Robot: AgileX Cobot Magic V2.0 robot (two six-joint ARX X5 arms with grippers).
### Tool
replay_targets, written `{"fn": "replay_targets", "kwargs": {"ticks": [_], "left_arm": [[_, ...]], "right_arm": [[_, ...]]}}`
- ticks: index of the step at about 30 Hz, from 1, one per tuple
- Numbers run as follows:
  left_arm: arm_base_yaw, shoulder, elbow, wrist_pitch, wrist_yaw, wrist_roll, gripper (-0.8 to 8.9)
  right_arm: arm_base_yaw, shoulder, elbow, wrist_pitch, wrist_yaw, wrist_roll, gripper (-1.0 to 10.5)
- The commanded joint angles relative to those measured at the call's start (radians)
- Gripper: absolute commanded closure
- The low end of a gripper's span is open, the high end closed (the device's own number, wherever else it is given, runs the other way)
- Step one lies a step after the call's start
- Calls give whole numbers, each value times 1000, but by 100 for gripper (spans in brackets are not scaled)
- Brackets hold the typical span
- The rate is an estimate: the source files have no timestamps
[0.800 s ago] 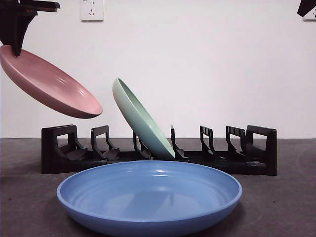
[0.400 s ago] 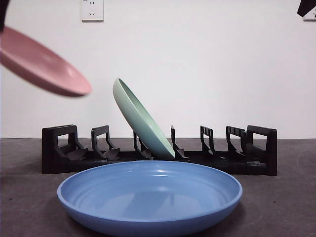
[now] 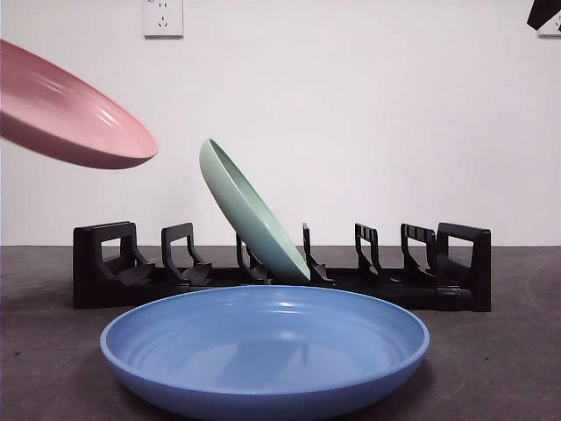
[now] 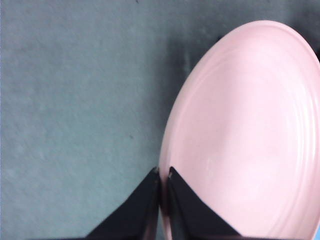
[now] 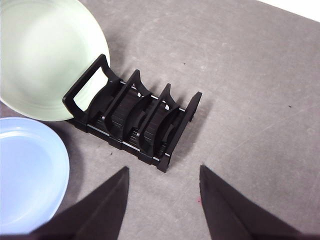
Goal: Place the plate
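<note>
A pink plate (image 3: 66,114) hangs tilted in the air at the upper left of the front view, above the left end of the black dish rack (image 3: 280,267). My left gripper (image 4: 162,175) is shut on the pink plate's rim (image 4: 240,130); the arm itself is out of the front view. A pale green plate (image 3: 250,210) leans in a middle slot of the rack and also shows in the right wrist view (image 5: 45,55). A blue plate (image 3: 263,346) lies flat on the table in front of the rack. My right gripper (image 5: 162,177) is open and empty, high above the rack's right end (image 5: 135,122).
The dark grey table (image 3: 508,368) runs to a white wall with a socket (image 3: 163,17). The rack's slots left and right of the green plate hold nothing. The waiting arm shows as a black tip (image 3: 545,12) at the top right corner.
The pink plate has moved left and up, with the left gripper now out of the front view. The green and blue plates have not moved.
</note>
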Motion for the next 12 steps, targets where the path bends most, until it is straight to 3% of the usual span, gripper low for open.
{"fn": "replay_targets", "kwargs": {"ticks": [1,12], "left_arm": [[-3,-117,-93,27,41,-58,803],[-5,-445,-411,44,238,-280,803]], "right_arm": [[5,5,6,6,-3,15,728],[5,5,6,6,-3,22,728]]}}
